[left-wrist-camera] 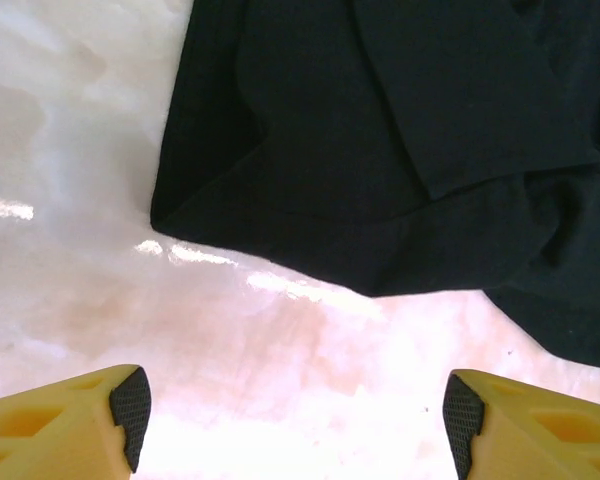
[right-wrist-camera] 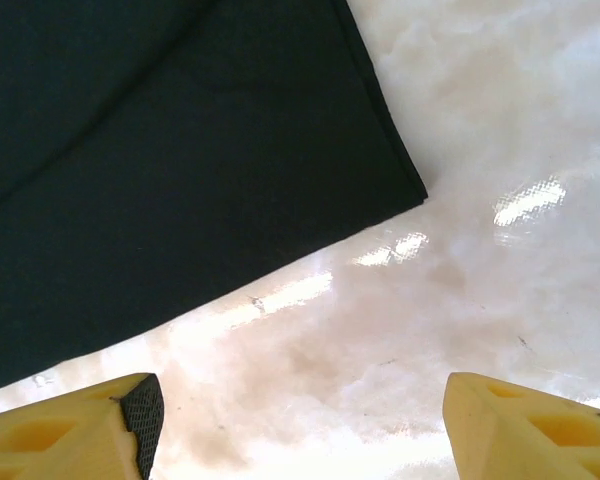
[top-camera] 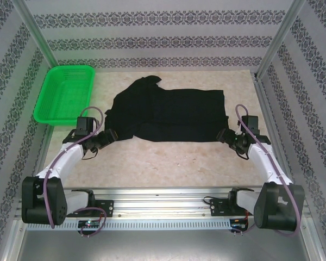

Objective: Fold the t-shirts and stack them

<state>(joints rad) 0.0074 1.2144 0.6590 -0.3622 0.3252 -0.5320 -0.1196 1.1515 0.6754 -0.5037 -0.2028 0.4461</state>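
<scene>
A black t-shirt [top-camera: 168,111] lies spread and partly folded across the middle of the table, a sleeve sticking up at its far left. My left gripper [top-camera: 110,136] sits just off the shirt's near left corner, open and empty; the left wrist view has the black fabric [left-wrist-camera: 400,140] ahead of the yellow fingers [left-wrist-camera: 70,425], over bare table. At the shirt's near right corner, my right gripper [top-camera: 226,136] is open too, with the shirt's hem corner [right-wrist-camera: 180,170] lying beyond its fingers [right-wrist-camera: 80,430] and nothing between them.
A green mesh basket [top-camera: 65,93] stands at the far left of the table. Patterned walls and metal posts enclose the table on three sides. Light marbled tabletop [top-camera: 163,163] stretches between the shirt and the arm bases.
</scene>
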